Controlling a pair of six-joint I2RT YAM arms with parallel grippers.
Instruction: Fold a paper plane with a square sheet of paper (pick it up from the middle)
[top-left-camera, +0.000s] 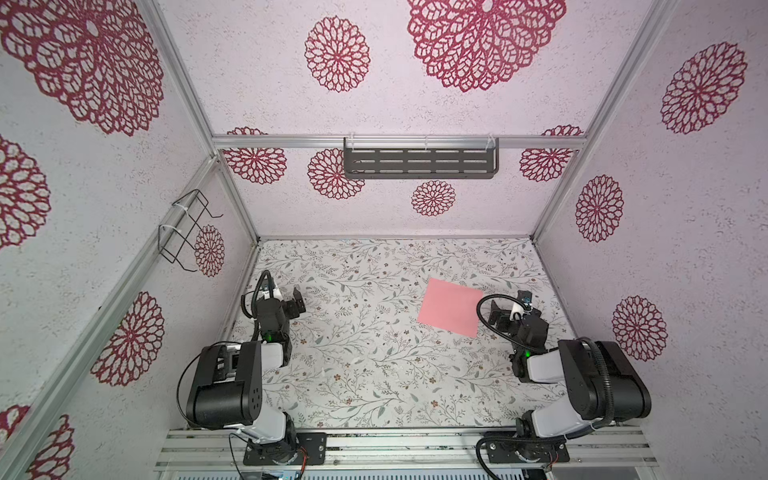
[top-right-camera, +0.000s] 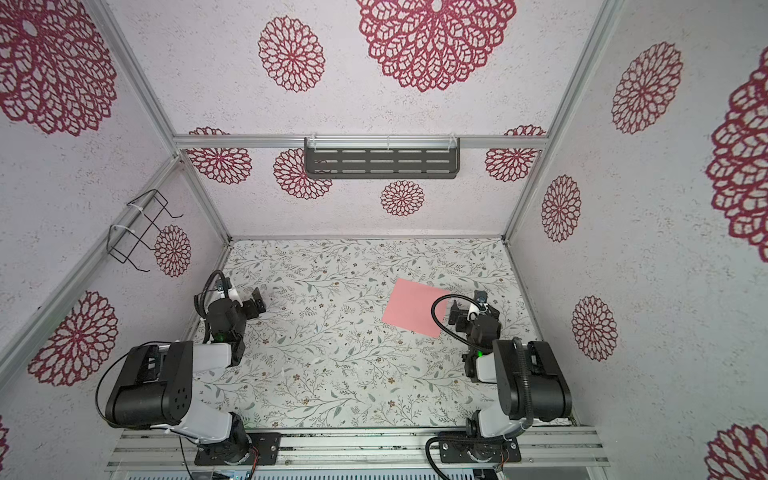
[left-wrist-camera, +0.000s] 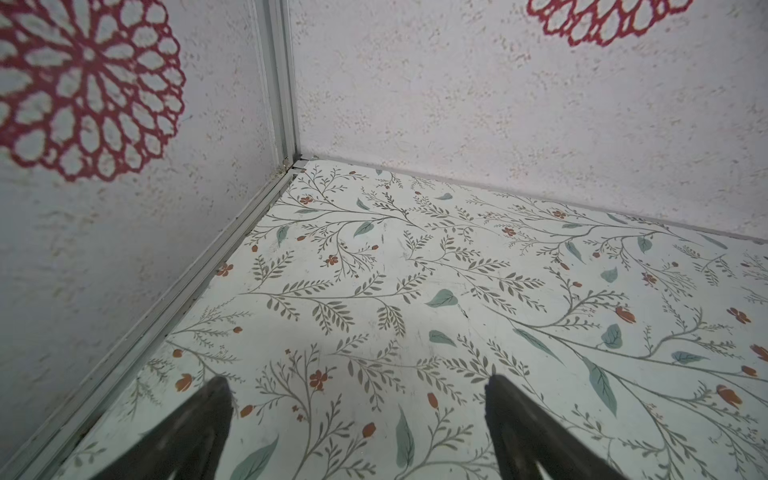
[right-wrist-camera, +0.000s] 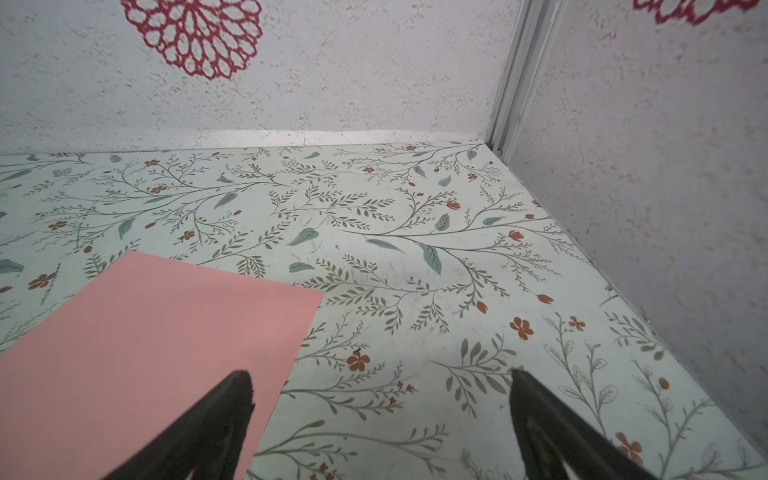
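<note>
Two grippers, both empty, no fold made yet. In both top views the square sheet of paper (top-left-camera: 451, 306) (top-right-camera: 415, 307) lies flat on the floral tabletop (top-left-camera: 365, 353), uncreased, with no flaps. The right gripper (top-left-camera: 510, 306) (top-right-camera: 468, 305) is just beside the sheet, at the edge nearest its own arm, with its jaws spread wide and nothing between them. The left gripper (top-left-camera: 286, 296) (top-right-camera: 245, 297) is well apart from the sheet, across the table, and is also spread and holding nothing. In the left wrist view the left gripper (left-wrist-camera: 357, 386) shows two dark fingers far apart over bare tabletop (left-wrist-camera: 415, 270); the sheet is out of frame, with a wall corner ahead. In the right wrist view the sheet (right-wrist-camera: 145, 353) is close in. The right gripper (right-wrist-camera: 380, 376) is beside the sheet's edge, one finger seen against the pink paper and the other against bare table. The tips do not touch anything.

Judged step: the very start, approaching for the first pickup, with all the folding left to do. The next move likely calls for the right gripper to shift from beside the edge to the sheet's middle and then come down. Flat thin paper gives no lip there, so the fingertips probably have to press and draw together to raise a ridge to pinch. That should be done gently so no stray crease forms. The left gripper probably has to come nearer the sheet to help.
</note>
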